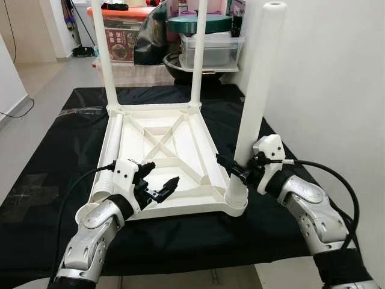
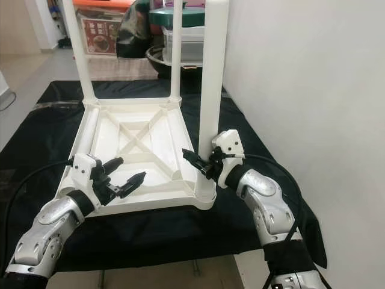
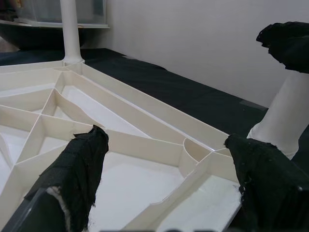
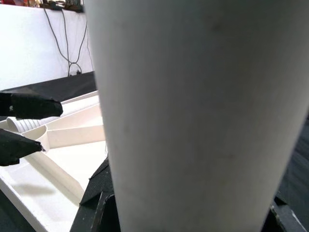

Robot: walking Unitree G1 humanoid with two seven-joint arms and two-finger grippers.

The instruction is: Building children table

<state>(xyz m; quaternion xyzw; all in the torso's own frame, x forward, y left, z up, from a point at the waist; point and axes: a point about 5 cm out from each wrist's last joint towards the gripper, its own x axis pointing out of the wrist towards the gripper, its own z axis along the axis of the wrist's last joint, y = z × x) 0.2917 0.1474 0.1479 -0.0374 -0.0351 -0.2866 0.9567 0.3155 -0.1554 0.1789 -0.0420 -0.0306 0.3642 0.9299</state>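
Note:
A white plastic table top [image 1: 180, 129] lies upside down on a black cloth. Two white legs [image 1: 105, 54] [image 1: 198, 48] stand upright in its far corners. A third leg [image 1: 255, 90] stands in the near right corner socket [image 1: 236, 201]. My right gripper [image 1: 237, 168] is shut on this leg just above the socket; in the right wrist view the leg [image 4: 193, 111] sits between the fingers. A fourth leg [image 1: 111, 153] lies loose along the top's left side. My left gripper [image 1: 162, 173] hovers open over the near edge, holding nothing, with its fingers [image 3: 82, 164] spread wide.
The black cloth [image 1: 54, 162] covers a low platform that ends just in front of me. A white wall [image 1: 325, 72] stands close on the right. Plastic storage boxes [image 1: 213, 48] and a dark bag [image 1: 150, 36] crowd the back. Bare floor [image 1: 36, 78] lies to the left.

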